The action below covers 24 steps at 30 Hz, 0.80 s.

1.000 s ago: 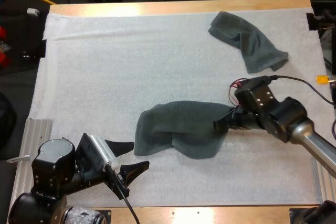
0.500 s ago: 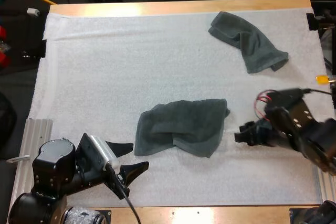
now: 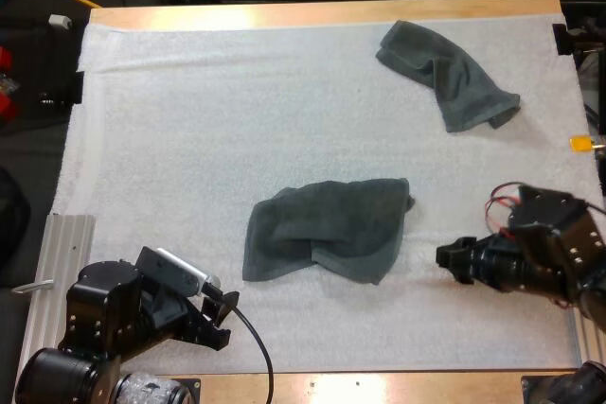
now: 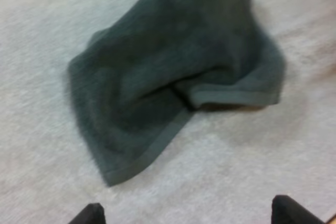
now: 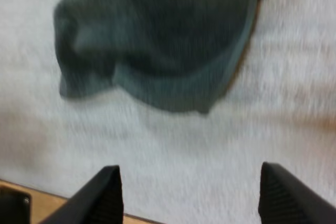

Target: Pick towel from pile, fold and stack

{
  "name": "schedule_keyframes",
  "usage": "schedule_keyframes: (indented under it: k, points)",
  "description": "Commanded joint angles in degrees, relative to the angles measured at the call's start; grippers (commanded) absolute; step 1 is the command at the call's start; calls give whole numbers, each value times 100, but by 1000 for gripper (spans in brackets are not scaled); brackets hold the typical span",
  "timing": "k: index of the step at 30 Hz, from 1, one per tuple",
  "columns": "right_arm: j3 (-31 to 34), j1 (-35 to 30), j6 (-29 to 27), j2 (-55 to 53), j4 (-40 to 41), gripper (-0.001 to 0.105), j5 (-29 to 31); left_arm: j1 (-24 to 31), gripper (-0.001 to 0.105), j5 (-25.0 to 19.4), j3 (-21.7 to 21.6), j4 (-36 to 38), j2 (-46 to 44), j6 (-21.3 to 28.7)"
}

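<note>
A crumpled dark grey-green towel (image 3: 327, 230) lies in the middle of the white mat (image 3: 218, 130); it is also ahead of the fingers in the left wrist view (image 4: 173, 72) and the right wrist view (image 5: 163, 40). A second crumpled towel (image 3: 447, 73) rests at the far right of the mat. My left gripper (image 3: 216, 314) sits near the mat's front edge, left of the middle towel, open (image 4: 186, 214) with nothing between its fingers. My right gripper (image 3: 454, 263) hovers to the right of that towel, clear of it, and stands open (image 5: 189, 195).
A metal rail (image 3: 52, 262) runs along the mat's left side near my left arm. The wooden table edge (image 3: 322, 12) borders the far side. Bare mat stretches across the left half and between the two towels.
My right gripper has let go of the middle towel and drawn back to the right and nearer the front. My left gripper has swung down toward the front edge.
</note>
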Motion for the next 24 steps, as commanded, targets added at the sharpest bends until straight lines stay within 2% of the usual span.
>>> schedule_keyframes:
  k: [1,4,8,11,14,22,24]
  points:
    - [128,141,184,-12,4,55,-78,-32,62,-172,-28,62,4,-50]
    - [536,564,538,-12,-393,55,23,-32,62,-217,-28,75,4,-50]
    - [1240,1049,1264,29,-1590,55,114,-32,62,-217,-28,75,4,-50]
    - [1752,1160,1993,207,-2525,55,145,-32,62,-203,-28,75,4,-50]
    - [2082,1159,2410,553,-3220,55,142,-32,62,-204,-28,76,4,-50]
    - [2249,1159,2542,1634,-4192,55,117,-32,62,-204,-28,120,4,-50]
    - [2249,1159,2729,1962,-4535,55,117,-32,62,-204,-28,120,4,-50]
